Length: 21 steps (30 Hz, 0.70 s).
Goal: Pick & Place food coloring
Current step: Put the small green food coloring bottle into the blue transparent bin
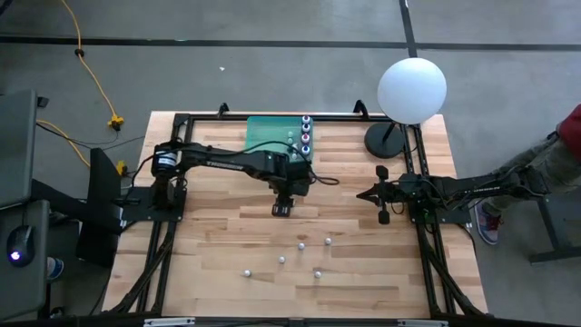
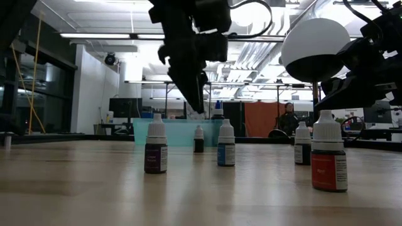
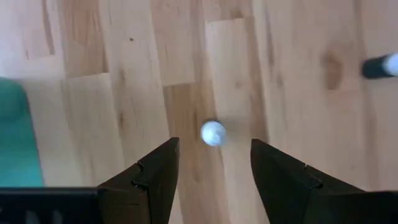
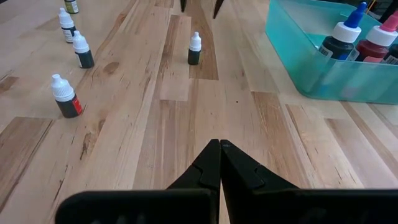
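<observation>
Now the left gripper (image 3: 214, 168) hangs wide open right over 1 tiny bottle (image 3: 212, 133) standing on the table (image 1: 363, 272); it looks light and tippy, so pinch its body

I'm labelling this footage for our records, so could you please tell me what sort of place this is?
Probably a robotics lab or workshop. A butcher-block wooden table carries two fixed arms on a concrete floor, the low view shows exposed ceiling ducts and desks with monitors behind, and a yellow cable trails across the floor.
</observation>
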### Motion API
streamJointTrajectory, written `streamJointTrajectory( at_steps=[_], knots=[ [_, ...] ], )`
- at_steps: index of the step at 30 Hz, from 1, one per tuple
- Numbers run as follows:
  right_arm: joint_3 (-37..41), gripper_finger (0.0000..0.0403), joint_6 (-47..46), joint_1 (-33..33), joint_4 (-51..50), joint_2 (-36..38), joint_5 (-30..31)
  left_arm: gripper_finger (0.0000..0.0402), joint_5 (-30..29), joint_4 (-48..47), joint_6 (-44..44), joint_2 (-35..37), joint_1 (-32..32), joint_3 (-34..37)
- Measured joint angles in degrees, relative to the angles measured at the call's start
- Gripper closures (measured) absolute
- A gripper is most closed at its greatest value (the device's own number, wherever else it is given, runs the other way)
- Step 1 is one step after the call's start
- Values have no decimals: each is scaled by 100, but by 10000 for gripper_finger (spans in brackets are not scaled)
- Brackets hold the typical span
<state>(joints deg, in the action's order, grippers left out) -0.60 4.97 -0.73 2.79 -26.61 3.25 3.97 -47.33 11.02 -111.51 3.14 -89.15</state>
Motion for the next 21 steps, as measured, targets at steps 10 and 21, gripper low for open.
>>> streamJointTrajectory(
  at_steps=[10,21],
  knots=[
    [0,402,0,2,-3,0,0,211,20,173,84,-270,-20,-4],
    [2,402,0,1,1,0,0,211,52,194,119,-467,-20,-9]
  ],
)
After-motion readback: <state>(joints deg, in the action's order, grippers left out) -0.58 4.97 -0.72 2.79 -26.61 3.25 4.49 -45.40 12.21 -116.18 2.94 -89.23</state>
